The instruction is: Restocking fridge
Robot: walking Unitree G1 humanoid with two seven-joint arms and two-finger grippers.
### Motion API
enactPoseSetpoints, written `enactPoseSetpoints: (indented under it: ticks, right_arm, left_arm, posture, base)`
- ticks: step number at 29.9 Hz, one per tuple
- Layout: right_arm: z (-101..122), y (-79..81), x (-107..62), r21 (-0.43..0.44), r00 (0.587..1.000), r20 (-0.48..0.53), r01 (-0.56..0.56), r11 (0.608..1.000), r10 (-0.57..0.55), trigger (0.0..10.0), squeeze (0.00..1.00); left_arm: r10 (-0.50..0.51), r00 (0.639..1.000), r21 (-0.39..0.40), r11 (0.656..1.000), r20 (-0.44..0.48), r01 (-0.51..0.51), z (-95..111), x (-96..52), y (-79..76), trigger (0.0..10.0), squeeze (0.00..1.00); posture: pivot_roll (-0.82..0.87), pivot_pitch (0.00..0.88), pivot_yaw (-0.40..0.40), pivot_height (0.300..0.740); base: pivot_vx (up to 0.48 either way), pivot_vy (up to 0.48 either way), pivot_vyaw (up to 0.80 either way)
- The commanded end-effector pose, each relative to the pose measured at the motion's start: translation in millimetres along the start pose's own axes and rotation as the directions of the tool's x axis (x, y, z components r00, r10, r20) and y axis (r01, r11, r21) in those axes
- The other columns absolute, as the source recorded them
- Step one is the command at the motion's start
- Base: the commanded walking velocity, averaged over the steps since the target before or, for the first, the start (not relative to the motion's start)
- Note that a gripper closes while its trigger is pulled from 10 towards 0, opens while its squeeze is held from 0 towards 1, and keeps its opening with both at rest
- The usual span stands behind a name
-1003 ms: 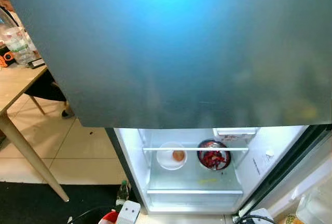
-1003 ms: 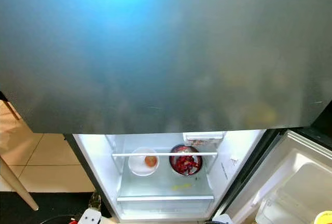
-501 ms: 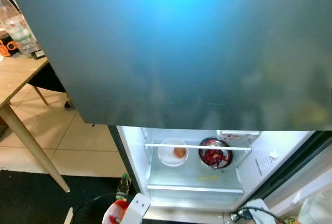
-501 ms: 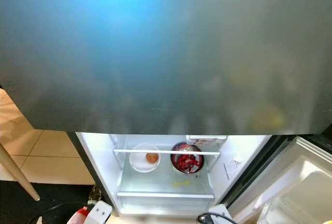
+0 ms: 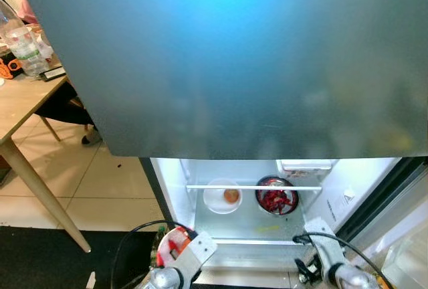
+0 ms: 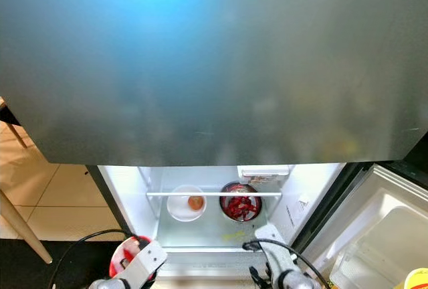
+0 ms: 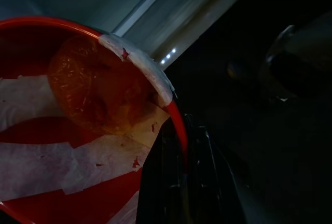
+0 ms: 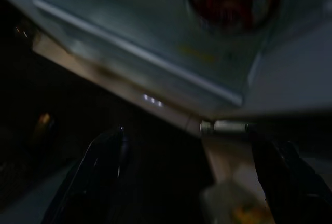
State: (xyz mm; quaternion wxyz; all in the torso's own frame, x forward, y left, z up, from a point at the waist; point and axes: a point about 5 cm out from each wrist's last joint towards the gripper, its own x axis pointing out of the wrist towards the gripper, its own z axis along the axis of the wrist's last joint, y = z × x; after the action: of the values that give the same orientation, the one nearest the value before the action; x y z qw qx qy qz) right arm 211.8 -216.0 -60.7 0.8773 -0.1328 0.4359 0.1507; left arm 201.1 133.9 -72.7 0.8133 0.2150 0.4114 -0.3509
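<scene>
- Clamped by the left gripper (image 7: 179, 182) on its rim: a red bowl (image 7: 62, 130) with something orange under plastic wrap, carried low at the near left, just before the open fridge (image 5: 338, 202), apparently bound for a shelf.
- Gripped at the edge, it seems, to keep the bowl level and the contents inside.
- Held low at the near right: the right gripper (image 8: 187, 172), fingers wide apart and empty, pointed at the front lip of the lit compartment; free, by the look of it, to steady or to take the door.
- Already on the lit glass shelf (image 5: 254, 219): a white bowl (image 5: 222, 197) with one orange-brown item, and just beside it on the right a dark bowl (image 5: 276, 197) of red food; bare glass nearer the front looks the likeliest spot.
- Across the shelf front, a white rail (image 5: 254, 187), to be cleared from above or below on the way in.
- Looming overhead and hiding the top of the opening: the closed grey upper door (image 5: 234, 61).
- Swung open at the far right: the lower door (image 6: 374, 235) with its pale bins.
- At the left, well apart: a wooden tabletop (image 5: 23, 105) with a plastic bottle (image 5: 23, 48), over tiled floor (image 5: 107, 188).
- Trailing by both wrists: black cables (image 5: 137, 232), a possible snag near the shelf edge.
</scene>
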Motion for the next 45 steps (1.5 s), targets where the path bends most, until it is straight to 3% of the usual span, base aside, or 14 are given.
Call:
enactPoseSetpoints:
  ticks: [1, 3, 9, 14, 18, 20, 26, 31, 34, 35, 37, 38, 39, 45]
  right_arm:
    - [11, 0.7, 1.5, -0.001, 0.999, 0.052, -0.016, 1.0, 0.016, 10.0, 0.0]
    - [21, -2.4, 2.3, 0.031, 0.997, 0.082, -0.002, 1.0, 0.0, 10.0, 0.0]
    - [33, -6.9, 3.3, 0.087, 0.993, 0.117, 0.018, 0.996, -0.029, 10.0, 0.0]
    - [47, -5.3, 4.9, 0.118, 0.986, 0.166, -0.005, 0.993, -0.014, 10.0, 0.0]
    - [52, -5.1, 4.9, 0.117, 0.982, 0.189, -0.025, 0.993, 0.002, 10.0, 0.0]
    - [64, -8.5, 3.7, 0.076, 0.975, 0.223, -0.042, 0.996, 0.024, 10.0, 0.0]
    - [80, -14.2, 0.8, -0.007, 0.961, 0.271, -0.054, 0.999, 0.054, 10.0, 0.0]
    - [95, -23.9, -4.1, -0.186, 0.963, 0.243, -0.077, 0.98, 0.121, 10.0, 0.0]
    - [98, -25.7, -5.0, -0.269, 0.969, 0.198, -0.09, 0.959, 0.146, 10.0, 0.0]
    - [108, -23.9, -5.2, -0.276, 0.963, 0.203, -0.119, 0.954, 0.179, 10.0, 0.0]
    - [114, -23.6, -5.2, -0.268, 0.96, 0.218, -0.113, 0.957, 0.174, 10.0, 0.0]
    - [121, -22.4, -5.1, -0.245, 0.956, 0.238, -0.113, 0.963, 0.173, 10.0, 0.31]
    - [127, -20.3, -5.1, -0.24, 0.949, 0.256, -0.122, 0.963, 0.184, 10.0, 1.0]
    - [160, 4.5, -4.3, -0.286, 0.901, 0.28, -0.251, 0.925, 0.331, 10.0, 1.0]
  left_arm:
    - [-0.036, 0.999, 0.102, 0.994, 0.001, 0.036, 6, 0.7, 0.1, 10.0, 0.0]
    - [-0.044, 0.999, 0.205, 0.978, -0.008, 0.044, 11, 0.4, 3.7, 10.0, 0.0]
    - [-0.022, 1.0, 0.356, 0.934, 0.022, 0.013, 28, -0.4, 14.4, 10.0, 0.0]
    - [-0.038, 0.997, 0.537, 0.843, 0.067, -0.004, 54, -1.3, 23.0, 10.0, 0.0]
    - [-0.062, 0.996, 0.604, 0.797, 0.065, 0.01, 58, -1.5, 22.2, 10.0, 0.0]
    - [-0.092, 0.995, 0.668, 0.743, 0.049, 0.036, 58, -2.2, 20.5, 10.0, 0.0]
    - [-0.119, 0.992, 0.699, 0.713, 0.041, 0.057, 56, -3.6, 19.5, 10.0, 0.0]
    - [-0.176, 0.984, 0.69, 0.717, 0.034, 0.105, 49, -7.0, 17.8, 10.0, 0.0]
    - [-0.188, 0.982, 0.714, 0.69, 0.011, 0.124, 43, -7.4, 15.7, 10.0, 0.0]
    - [-0.194, 0.981, 0.746, 0.65, -0.022, 0.145, 38, -6.8, 12.4, 10.0, 0.0]
    - [-0.195, 0.98, 0.759, 0.633, -0.033, 0.152, 37, -6.5, 11.1, 10.0, 0.0]
    - [-0.196, 0.98, 0.769, 0.619, -0.042, 0.157, 36, -6.2, 10.1, 10.0, 0.0]
    - [-0.198, 0.979, 0.777, 0.609, -0.046, 0.16, 36, -5.9, 9.5, 10.0, 0.0]
    - [-0.184, 0.979, 0.836, 0.521, -0.084, 0.17, 39, -4.0, 8.4, 10.0, 0.0]
  posture:
    - [-0.06, 0.0, 0.027, 0.74]
    - [-0.07, 0.0, 0.029, 0.74]
    - [-0.07, 0.0, 0.029, 0.74]
    - [-0.07, 0.0, 0.032, 0.715]
    - [-0.07, 0.0, 0.035, 0.7]
    - [-0.07, 0.0, 0.036, 0.695]
    - [-0.07, 0.0, 0.038, 0.695]
    - [-0.07, 0.0, 0.037, 0.695]
    - [-0.06, 0.0, 0.034, 0.695]
    - [-0.06, 0.0, 0.034, 0.695]
    - [-0.06, 0.0, 0.035, 0.695]
    - [-0.06, 0.0, 0.035, 0.695]
    - [-0.06, 0.0, 0.035, 0.695]
    - [-0.06, 0.0, 0.031, 0.695]
  base:
    - [0.0, 0.0, 0.0]
    - [0.0, 0.0, 0.0]
    - [0.0, 0.0, 0.0]
    - [0.0, 0.0, 0.0]
    - [0.0, 0.0, 0.0]
    - [0.0, 0.0, 0.0]
    - [0.0, 0.0, 0.0]
    - [0.0, 0.0, 0.0]
    - [0.0, 0.0, 0.0]
    - [0.0, 0.0, 0.0]
    - [0.0, 0.0, 0.0]
    - [0.0, 0.0, 0.0]
    - [0.0, 0.0, 0.0]
    - [0.0, 0.0, 0.0]
